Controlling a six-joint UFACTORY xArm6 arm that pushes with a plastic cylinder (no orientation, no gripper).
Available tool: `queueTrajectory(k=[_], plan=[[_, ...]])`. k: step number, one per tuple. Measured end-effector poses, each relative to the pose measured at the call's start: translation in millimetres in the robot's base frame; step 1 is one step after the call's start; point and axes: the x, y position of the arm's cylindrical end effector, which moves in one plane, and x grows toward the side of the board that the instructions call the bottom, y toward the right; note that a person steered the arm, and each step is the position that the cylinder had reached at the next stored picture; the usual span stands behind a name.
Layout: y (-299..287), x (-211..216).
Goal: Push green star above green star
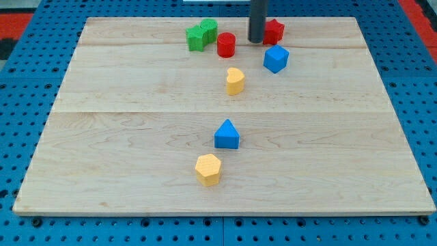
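Two green blocks sit touching near the view's top: a green star-like block (196,37) at the left and a second green block (209,29) just up and right of it; their exact shapes are hard to make out. My tip (256,41) is the lower end of a dark rod near the view's top. It stands to the right of the green blocks, between the red cylinder (226,45) and the red star-like block (274,31), close to the latter.
A blue cube (276,59) lies below and right of my tip. A yellow block (235,80) is below the red cylinder. A blue triangular block (227,134) and a yellow hexagon (208,169) sit lower on the wooden board (102,137).
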Motion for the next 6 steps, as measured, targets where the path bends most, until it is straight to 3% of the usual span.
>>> queueTrajectory(k=[1, 5, 6], plan=[[31, -11], [-132, -37], [-95, -21]])
